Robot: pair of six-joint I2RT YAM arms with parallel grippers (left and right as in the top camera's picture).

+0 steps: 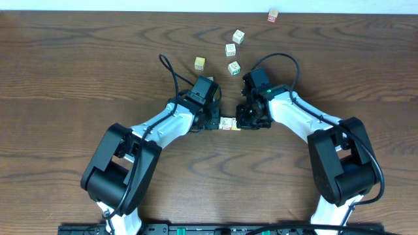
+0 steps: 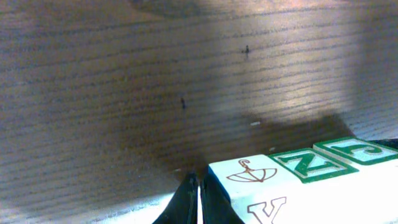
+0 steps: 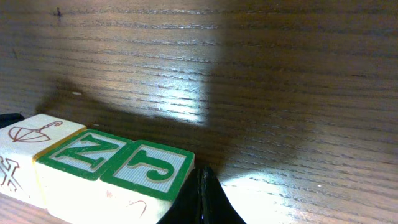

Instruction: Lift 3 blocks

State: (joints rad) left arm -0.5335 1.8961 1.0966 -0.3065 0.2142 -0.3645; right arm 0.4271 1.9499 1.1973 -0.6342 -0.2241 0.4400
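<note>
**Three blocks (image 1: 227, 123) pinched end to end between two clenched grippers**

Mid-way across the wooden table (image 1: 78, 72), the left gripper (image 1: 215, 123) and right gripper (image 1: 240, 123) face each other. Each has its fingers closed on nothing and its tips pressed against the row. The umbrella block (image 3: 31, 134) is leftmost, then the green N block (image 3: 81, 152) and the green J block (image 3: 152, 168). Loose cubes (image 1: 234, 68) lie just beyond.

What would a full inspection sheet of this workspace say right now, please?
Surface: brown wood-grain table.
Job's things: three letter blocks in a row, end to end between the gripper tips.
Clutter: yellow cube, three green-marked cubes, red-marked cube by the far edge.
Grippers: left gripper and right gripper both shut, one at each end of the row.
Cables: black cables loop above each wrist.
Surroundings: pale strip beyond the table.
</note>
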